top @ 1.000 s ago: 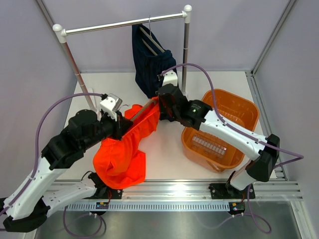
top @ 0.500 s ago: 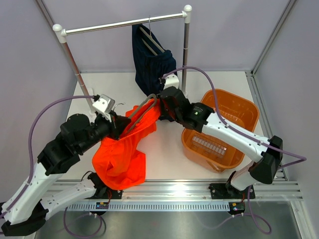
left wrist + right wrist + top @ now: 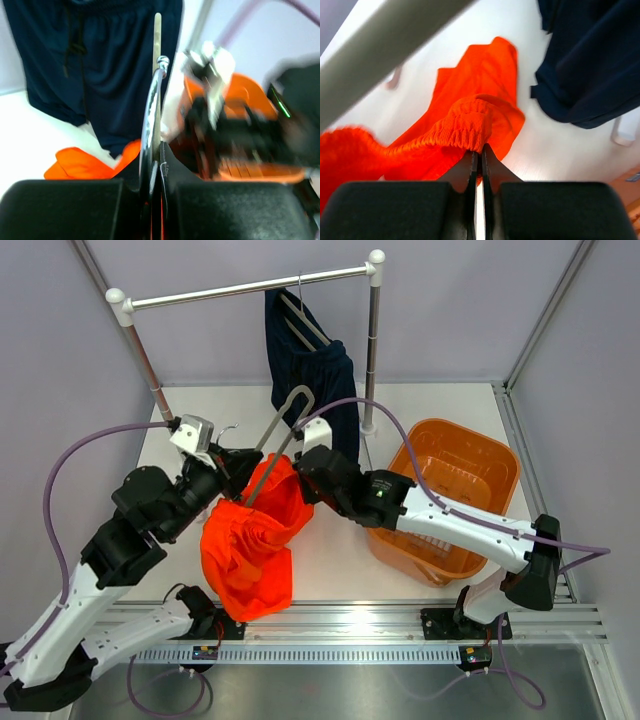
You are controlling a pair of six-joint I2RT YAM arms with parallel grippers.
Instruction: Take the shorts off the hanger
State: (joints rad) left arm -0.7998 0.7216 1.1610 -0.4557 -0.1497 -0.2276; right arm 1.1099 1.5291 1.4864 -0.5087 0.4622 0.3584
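Note:
The orange shorts (image 3: 250, 540) hang bunched over the table below both grippers. My left gripper (image 3: 232, 468) is shut on the metal hanger (image 3: 283, 418), which sticks up and to the right, free of the orange cloth at its far end; in the left wrist view the hanger (image 3: 151, 105) stands between the fingers. My right gripper (image 3: 300, 472) is shut on the elastic waistband of the orange shorts (image 3: 470, 125), pinched at the fingertips. Navy shorts (image 3: 305, 375) hang on another hanger on the rail.
An orange basket (image 3: 448, 495) stands at the right under my right arm. The clothes rail (image 3: 250, 285) with its two posts stands at the back. The navy shorts also show in both wrist views (image 3: 100, 60) (image 3: 590, 60).
My right gripper pulled the waistband left and down, off the hanger end. My left gripper swung the hanger up and back, so its loop now stands clear of the orange shorts.

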